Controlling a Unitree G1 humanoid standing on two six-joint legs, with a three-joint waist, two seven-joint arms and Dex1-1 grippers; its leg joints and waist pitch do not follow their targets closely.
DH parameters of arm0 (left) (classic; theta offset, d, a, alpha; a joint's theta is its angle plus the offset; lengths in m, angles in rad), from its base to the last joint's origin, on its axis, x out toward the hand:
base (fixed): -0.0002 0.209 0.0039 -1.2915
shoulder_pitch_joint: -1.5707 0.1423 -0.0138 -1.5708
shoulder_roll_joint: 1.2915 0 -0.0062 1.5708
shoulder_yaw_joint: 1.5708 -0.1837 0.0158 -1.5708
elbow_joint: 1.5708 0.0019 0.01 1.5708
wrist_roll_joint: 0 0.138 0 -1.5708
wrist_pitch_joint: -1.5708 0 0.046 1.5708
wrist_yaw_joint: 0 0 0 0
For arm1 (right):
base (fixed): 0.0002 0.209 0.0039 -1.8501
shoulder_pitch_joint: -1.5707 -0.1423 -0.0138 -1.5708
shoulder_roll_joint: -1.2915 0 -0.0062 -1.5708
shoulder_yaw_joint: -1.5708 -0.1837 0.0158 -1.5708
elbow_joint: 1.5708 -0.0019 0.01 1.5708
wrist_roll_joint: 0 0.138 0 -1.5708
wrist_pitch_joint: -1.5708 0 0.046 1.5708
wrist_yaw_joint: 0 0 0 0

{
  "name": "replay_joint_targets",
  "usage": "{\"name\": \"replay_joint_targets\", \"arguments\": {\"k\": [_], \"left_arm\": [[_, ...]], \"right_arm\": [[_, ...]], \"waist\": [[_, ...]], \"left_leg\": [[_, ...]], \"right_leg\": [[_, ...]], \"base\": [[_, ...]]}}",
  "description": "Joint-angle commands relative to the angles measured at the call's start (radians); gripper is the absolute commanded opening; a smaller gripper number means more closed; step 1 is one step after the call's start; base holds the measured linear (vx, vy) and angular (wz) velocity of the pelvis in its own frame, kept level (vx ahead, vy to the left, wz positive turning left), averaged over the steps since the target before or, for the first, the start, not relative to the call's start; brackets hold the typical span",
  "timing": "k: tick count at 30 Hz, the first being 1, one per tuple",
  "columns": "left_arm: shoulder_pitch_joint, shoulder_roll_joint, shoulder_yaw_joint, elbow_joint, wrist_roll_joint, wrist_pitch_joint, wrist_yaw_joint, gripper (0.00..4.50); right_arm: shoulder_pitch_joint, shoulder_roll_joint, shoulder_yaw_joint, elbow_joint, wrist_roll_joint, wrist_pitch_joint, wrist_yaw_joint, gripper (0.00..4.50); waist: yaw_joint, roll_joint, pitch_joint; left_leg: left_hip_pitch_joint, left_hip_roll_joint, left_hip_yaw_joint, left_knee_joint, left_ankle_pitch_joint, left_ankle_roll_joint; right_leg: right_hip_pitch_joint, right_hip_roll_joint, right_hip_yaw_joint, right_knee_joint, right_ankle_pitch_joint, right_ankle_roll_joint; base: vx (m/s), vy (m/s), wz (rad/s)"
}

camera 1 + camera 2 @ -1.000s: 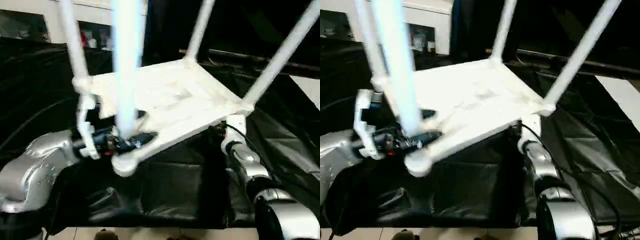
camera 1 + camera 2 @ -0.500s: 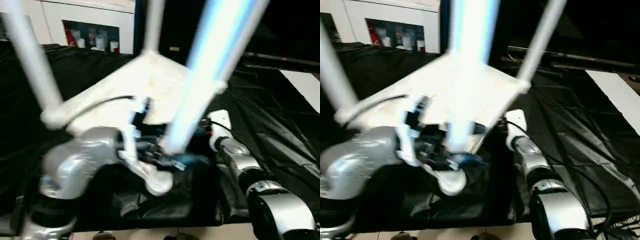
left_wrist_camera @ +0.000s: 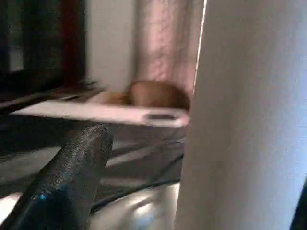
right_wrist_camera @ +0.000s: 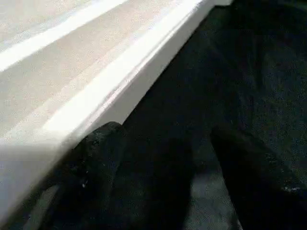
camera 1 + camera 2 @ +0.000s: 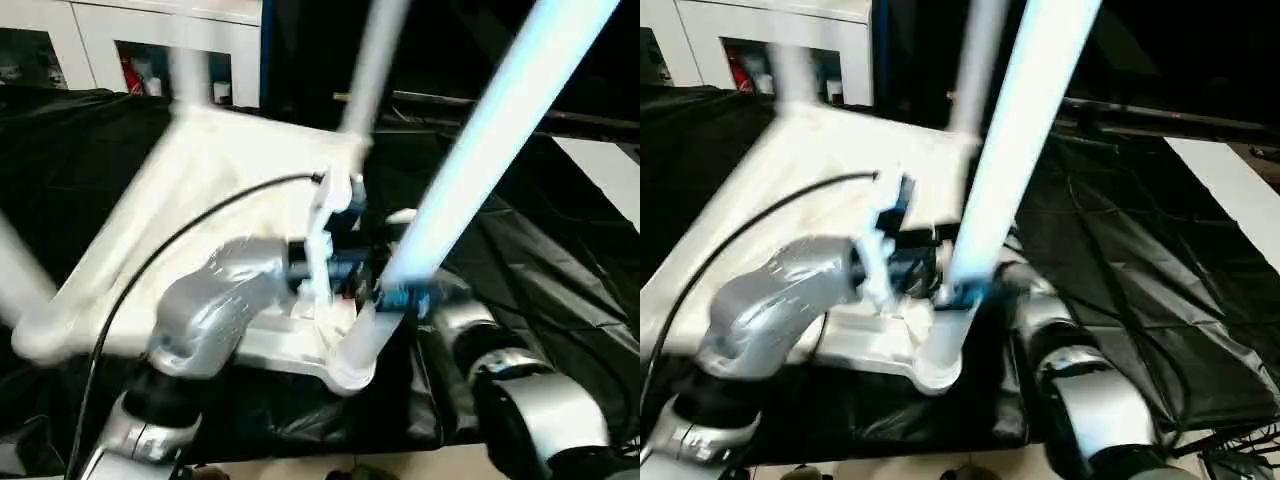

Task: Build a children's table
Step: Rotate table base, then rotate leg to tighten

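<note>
Over black cloth (image 5: 560, 260), left jaws (image 5: 385, 295) gape at a table leg (image 5: 480, 140); right jaws (image 4: 158, 182) sit partly closed at the tabletop's edge.

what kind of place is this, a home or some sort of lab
Probably an indoor lab or test room, not a home. The work surface is draped in black sheeting, a white cabinet with glass doors stands behind it, and loose cables trail over the pale floor at the edge.

Silver forearms (image 5: 215, 305) w/ black cable (image 5: 190, 225) (2 black fingers (image 4: 96, 158)).
</note>
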Motion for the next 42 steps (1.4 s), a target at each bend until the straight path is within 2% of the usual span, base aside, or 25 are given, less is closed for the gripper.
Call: {"name": "replay_joint_targets", "arguments": {"k": [1,3,6,7,9,12,14,15,16,17,18,19,21,22,23,24,25,26,33,34,40,42], "left_arm": [[0.005,0.035,-0.003,0.067,0.092,-0.041,0.044,4.43],[0.005,0.05,-0.004,0.089,0.122,-0.075,0.048,4.43],[0.019,0.076,-0.015,0.106,0.134,-0.122,0.003,4.43],[0.021,0.08,-0.017,0.104,0.133,-0.121,-0.005,4.43],[0.037,0.111,-0.031,0.097,0.124,-0.119,-0.053,4.43],[0.047,0.158,-0.068,0.125,0.156,-0.154,-0.105,4.43],[0.054,0.209,-0.109,0.149,0.189,-0.167,-0.169,4.16],[0.053,0.228,-0.124,0.159,0.206,-0.166,-0.185,4.08],[0.05,0.248,-0.142,0.174,0.233,-0.175,-0.195,4.08],[0.046,0.265,-0.156,0.191,0.255,-0.172,-0.2,4.04],[0.042,0.278,-0.164,0.208,0.275,-0.166,-0.199,3.81],[0.037,0.289,-0.168,0.226,0.292,-0.172,-0.2,3.81],[0.026,0.3,-0.169,0.256,0.304,-0.176,-0.205,3.64],[0.026,0.3,-0.169,0.256,0.304,-0.176,-0.205,3.61],[0.021,0.306,-0.169,0.266,0.307,-0.181,-0.214,3.54],[0.011,0.321,-0.172,0.281,0.312,-0.171,-0.227,3.33],[0.011,0.321,-0.172,0.281,0.312,-0.171,-0.227,3.33],[0.007,0.327,-0.173,0.287,0.316,-0.159,-0.229,3.26],[0.013,0.316,-0.156,0.293,0.318,-0.121,-0.225,2.66],[0.015,0.318,-0.158,0.292,0.317,-0.121,-0.231,2.43],[0.03,0.325,-0.169,0.273,0.313,-0.115,-0.259,2.12],[0.034,0.326,-0.173,0.27,0.317,-0.114,-0.263,1.88]], "right_arm": [[-0.01,-0.02,-0.018,0.001,0.014,-0.012,0.028,3.3],[-0.005,-0.036,-0.019,-0.003,0.018,-0.018,0.065,3.3],[0.014,-0.083,-0.008,-0.023,0.017,-0.047,0.185,3.3],[0.016,-0.088,-0.006,-0.027,0.017,-0.05,0.199,3.3],[0.033,-0.125,0.004,-0.053,0.022,-0.067,0.297,3.3],[0.056,-0.177,0.018,-0.091,0.022,-0.09,0.403,3.3],[0.081,-0.225,0.031,-0.132,0.021,-0.105,0.49,3.3],[0.09,-0.242,0.036,-0.147,0.019,-0.112,0.518,3.3],[0.102,-0.26,0.044,-0.167,0.018,-0.119,0.548,3.3],[0.116,-0.276,0.051,-0.189,0.017,-0.124,0.582,3.3],[0.134,-0.296,0.059,-0.221,0.015,-0.129,0.618,3.3],[0.153,-0.315,0.067,-0.251,0.014,-0.133,0.651,3.3],[0.192,-0.349,0.08,-0.32,0.021,-0.131,0.714,3.3],[0.192,-0.349,0.08,-0.32,0.021,-0.131,0.714,3.3],[0.213,-0.363,0.084,-0.36,0.031,-0.122,0.743,3.3],[0.269,-0.393,0.093,-0.473,0.066,-0.088,0.813,3.3],[0.269,-0.393,0.093,-0.473,0.066,-0.088,0.813,3.3],[0.306,-0.412,0.1,-0.547,0.088,-0.062,0.852,3.3],[0.37,-0.439,0.098,-0.67,0.116,-0.005,0.885,3.3],[0.375,-0.44,0.098,-0.678,0.117,-0.001,0.886,3.3],[0.416,-0.45,0.104,-0.761,0.124,0.055,0.878,3.3],[0.422,-0.451,0.106,-0.774,0.124,0.064,0.875,3.3]], "waist": [[0.01,0.025,-0.059],[0.014,0.028,-0.06],[0.028,0.029,-0.06],[0.028,0.029,-0.06],[0.038,0.034,-0.06],[0.048,0.036,-0.062],[0.05,0.04,-0.062],[0.053,0.047,-0.063],[0.052,0.045,-0.062],[0.053,0.051,-0.061],[0.052,0.047,-0.061],[0.053,0.053,-0.06],[0.052,0.058,-0.06],[0.052,0.055,-0.059],[0.051,0.055,-0.06],[0.054,0.06,-0.059],[0.054,0.06,-0.059],[0.053,0.058,-0.056],[0.054,0.065,-0.056],[0.055,0.064,-0.055],[0.056,0.063,-0.056],[0.055,0.064,-0.056]], "left_leg": [[0.005,0.0,0.007,-0.072,-0.296,-0.034],[0.01,0.001,0.007,-0.071,-0.303,-0.034],[0.009,0.003,0.009,-0.071,-0.284,-0.029],[0.009,0.003,0.009,-0.071,-0.284,-0.029],[0.01,0.003,0.01,-0.07,-0.269,-0.019],[0.009,0.003,0.012,-0.069,-0.226,-0.01],[0.01,0.002,0.012,-0.069,-0.225,-0.005],[0.012,0.002,0.011,-0.069,-0.227,-0.006],[0.011,0.001,0.012,-0.068,-0.228,0.0],[0.011,0.001,0.012,-0.068,-0.229,-0.001],[0.009,0.0,0.012,-0.068,-0.238,0.004],[0.009,0.0,0.011,-0.069,-0.24,0.004],[0.01,-0.001,0.01,-0.069,-0.247,0.002],[0.011,0.0,0.011,-0.068,-0.254,0.003],[0.009,0.0,0.009,-0.07,-0.258,0.002],[0.011,0.001,0.009,-0.07,-0.271,0.01],[0.011,0.001,0.009,-0.07,-0.271,0.01],[0.01,0.0,0.008,-0.073,-0.283,0.018],[0.011,0.002,0.007,-0.072,-0.281,0.018],[0.012,0.001,0.007,-0.072,-0.289,0.017],[0.01,0.001,0.006,-0.072,-0.274,0.018],[0.01,0.001,0.006,-0.073,-0.279,0.017]], "right_leg": [[0.048,-0.038,0.031,-0.075,-0.275,-0.136],[0.044,-0.039,0.031,-0.076,-0.286,-0.138],[0.046,-0.041,0.032,-0.072,-0.252,-0.163],[0.046,-0.041,0.032,-0.072,-0.252,-0.163],[0.047,-0.041,0.033,-0.069,-0.218,-0.18],[0.052,-0.039,0.032,-0.061,-0.153,-0.207],[0.054,-0.038,0.033,-0.062,-0.146,-0.214],[0.054,-0.038,0.032,-0.062,-0.142,-0.216],[0.054,-0.036,0.032,-0.063,-0.134,-0.217],[0.054,-0.037,0.033,-0.061,-0.132,-0.22],[0.059,-0.037,0.033,-0.064,-0.152,-0.216],[0.059,-0.036,0.034,-0.066,-0.163,-0.213],[0.06,-0.036,0.034,-0.069,-0.178,-0.214],[0.056,-0.037,0.034,-0.07,-0.186,-0.218],[0.059,-0.037,0.033,-0.07,-0.196,-0.22],[0.059,-0.037,0.034,-0.074,-0.209,-0.214],[0.059,-0.037,0.034,-0.074,-0.209,-0.214],[0.06,-0.035,0.034,-0.079,-0.231,-0.205],[0.054,-0.039,0.033,-0.081,-0.27,-0.211],[0.053,-0.037,0.033,-0.083,-0.285,-0.205],[0.053,-0.038,0.033,-0.081,-0.266,-0.201],[0.053,-0.038,0.033,-0.082,-0.274,-0.202]], "base": [[0.0,0.0,0.0],[0.0,0.0,0.0],[0.0,0.0,0.0],[0.0,0.0,0.0],[0.0,0.0,0.0],[0.0,0.0,0.0],[0.0,0.0,0.0],[0.0,0.0,0.0],[0.0,0.0,0.0],[0.0,0.0,0.0],[0.0,0.0,0.0],[0.0,0.0,0.0],[0.0,0.0,0.0],[0.0,0.0,0.0],[0.0,0.0,0.0],[0.0,0.0,0.0],[0.0,0.0,0.0],[0.0,0.0,0.0],[0.0,0.0,0.0],[0.0,0.0,0.0],[0.0,0.0,0.0],[0.0,0.0,0.0]]}}
